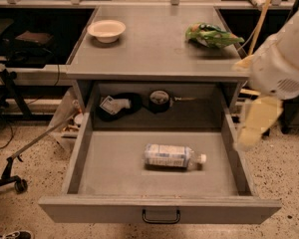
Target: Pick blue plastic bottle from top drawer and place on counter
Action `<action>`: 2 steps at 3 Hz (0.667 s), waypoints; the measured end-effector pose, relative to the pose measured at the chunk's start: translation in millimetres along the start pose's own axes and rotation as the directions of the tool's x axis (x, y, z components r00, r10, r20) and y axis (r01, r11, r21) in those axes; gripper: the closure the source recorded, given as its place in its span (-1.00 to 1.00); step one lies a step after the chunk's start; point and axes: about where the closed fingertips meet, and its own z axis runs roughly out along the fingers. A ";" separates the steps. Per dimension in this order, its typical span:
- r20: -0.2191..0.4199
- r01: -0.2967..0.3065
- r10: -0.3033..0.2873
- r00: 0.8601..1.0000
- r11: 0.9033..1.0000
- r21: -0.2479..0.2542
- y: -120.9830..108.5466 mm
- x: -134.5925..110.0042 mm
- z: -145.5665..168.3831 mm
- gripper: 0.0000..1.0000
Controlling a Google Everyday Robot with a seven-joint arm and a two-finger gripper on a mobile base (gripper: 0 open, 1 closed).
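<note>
The blue plastic bottle [170, 156] lies on its side in the middle of the open top drawer [159, 209], with its white cap pointing right. The drawer is pulled fully out, and its dark loop handle [161, 216] is at the front. The grey counter [154, 49] is above it. My gripper [256, 123], cream-coloured below the white arm, hangs just outside the drawer's right wall. It is above and to the right of the bottle and holds nothing that I can see.
A white bowl [106, 30] stands at the counter's back left and a green-and-yellow snack bag [211, 35] at its back right. Dark items [120, 105] lie at the back, under the counter. A wheeled stand [15, 168] leans on the floor at the left.
</note>
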 end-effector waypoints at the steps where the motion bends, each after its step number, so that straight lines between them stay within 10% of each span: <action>1: 0.057 0.025 -0.019 0.998 0.994 -0.106 12.8 -25.2 111.5 -1.00; 2: 0.054 -0.010 0.019 0.998 0.988 -0.157 13.7 -45.5 219.4 -1.00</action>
